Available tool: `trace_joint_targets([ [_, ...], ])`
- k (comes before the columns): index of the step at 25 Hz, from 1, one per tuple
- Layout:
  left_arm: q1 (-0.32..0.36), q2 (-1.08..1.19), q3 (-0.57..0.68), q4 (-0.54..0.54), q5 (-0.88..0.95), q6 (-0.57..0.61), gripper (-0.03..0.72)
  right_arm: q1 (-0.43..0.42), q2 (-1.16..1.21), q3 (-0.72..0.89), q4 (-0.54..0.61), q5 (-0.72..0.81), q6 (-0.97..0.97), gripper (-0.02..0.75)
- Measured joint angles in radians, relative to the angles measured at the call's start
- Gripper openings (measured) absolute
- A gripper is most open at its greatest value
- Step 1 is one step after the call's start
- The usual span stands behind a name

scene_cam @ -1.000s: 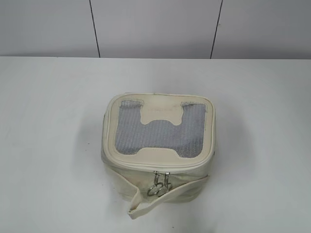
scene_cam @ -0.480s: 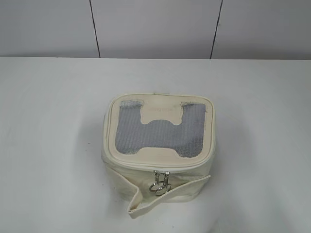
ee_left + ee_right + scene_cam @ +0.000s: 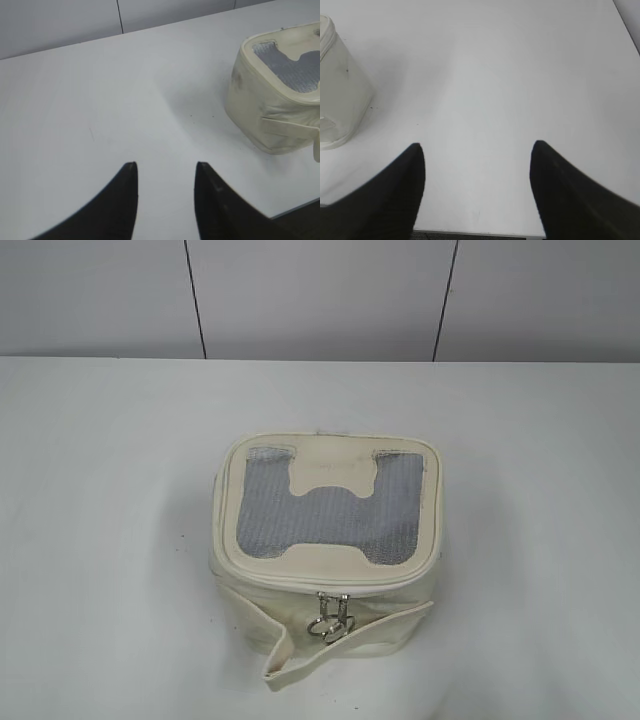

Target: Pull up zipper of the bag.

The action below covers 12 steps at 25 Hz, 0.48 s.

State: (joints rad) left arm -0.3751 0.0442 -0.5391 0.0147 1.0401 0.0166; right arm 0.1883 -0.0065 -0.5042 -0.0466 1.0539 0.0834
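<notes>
Both grippers, left gripper (image 3: 165, 172) and right gripper (image 3: 477, 152), hang agape beside the bag (image 3: 325, 550), touching nothing. Strap (image 3: 300, 645) hangs practically as it did earlier; zipper (image 3: 331, 620) pulls sit front-centre, ungrabbed.

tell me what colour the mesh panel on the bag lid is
Grey mesh panel; clearest in the exterior view.

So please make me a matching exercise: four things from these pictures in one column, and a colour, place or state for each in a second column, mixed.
Column one:
1. mesh panel
2. ring pulls
3. left gripper
4. strap

Column two:
A. open, over bare table
B. grey, on the lid
C. cream, lying across the front of the bag
D. silver, hanging together at the front middle

Pairs: 1-B, 2-D, 3-A, 4-C
</notes>
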Motion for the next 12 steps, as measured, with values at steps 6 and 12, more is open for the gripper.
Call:
trace_joint_targets([
  [6, 0.0, 0.0, 0.0, 0.0, 0.0, 0.001, 0.295, 0.0, 0.0, 0.0, 0.002, -0.002, -0.008, 0.513],
  [12, 0.0, 0.0, 0.0, 0.0, 0.0, 0.001, 0.295, 0.0, 0.0, 0.0, 0.002, -0.002, -0.009, 0.511],
])
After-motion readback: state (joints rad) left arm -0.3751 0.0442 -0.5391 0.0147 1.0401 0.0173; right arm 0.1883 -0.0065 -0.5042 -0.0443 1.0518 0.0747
